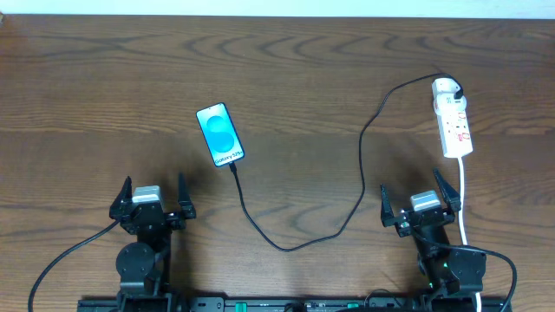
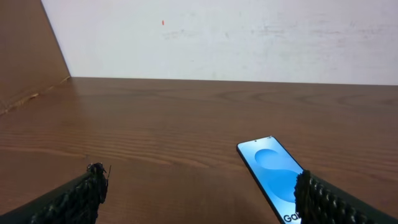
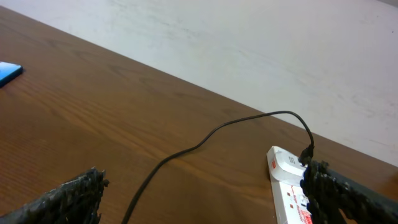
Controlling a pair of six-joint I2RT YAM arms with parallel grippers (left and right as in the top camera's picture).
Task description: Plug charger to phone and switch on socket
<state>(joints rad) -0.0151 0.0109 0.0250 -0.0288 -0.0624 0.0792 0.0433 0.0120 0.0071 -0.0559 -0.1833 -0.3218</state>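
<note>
The phone point(image 1: 220, 134) lies on the table with its blue screen lit, left of centre; it also shows in the left wrist view point(image 2: 272, 171). The black charger cable point(image 1: 347, 212) runs from the phone's near end in a loop to the far end of the white socket point(image 1: 453, 126) at the right. The cable point(image 3: 186, 152) and socket point(image 3: 287, 186) show in the right wrist view. My left gripper point(image 1: 153, 198) is open and empty, near of the phone. My right gripper point(image 1: 422, 202) is open and empty, near of the socket.
The socket's white cord point(image 1: 464, 204) runs down past my right gripper toward the table's near edge. A pale wall point(image 2: 217, 37) stands behind the table's far edge.
</note>
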